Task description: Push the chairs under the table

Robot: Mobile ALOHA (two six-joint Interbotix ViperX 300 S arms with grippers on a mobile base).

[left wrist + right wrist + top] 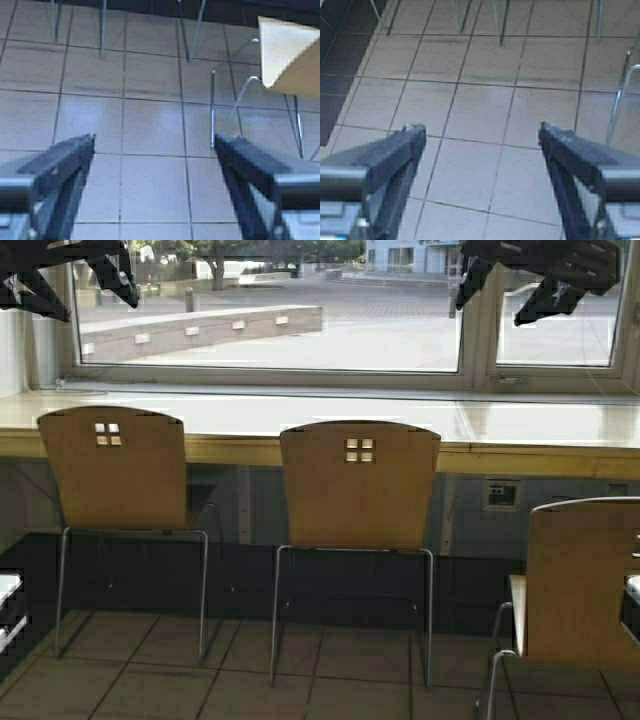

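Squarely facing table (520,445), two chairs (358,485), third (585,580) nearer.

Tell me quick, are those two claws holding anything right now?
Left gripper: open, holding nothing, raised over the tiled floor.
Right gripper: open, holding nothing, also raised over the floor.

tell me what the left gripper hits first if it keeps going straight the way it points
Probably the tiled floor: the open left gripper aims down at bare tiles. The pulled-out chair sits off to one side, though depth is unclear.

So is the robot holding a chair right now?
No. The left gripper and right gripper are both open above bare floor tiles, holding nothing.
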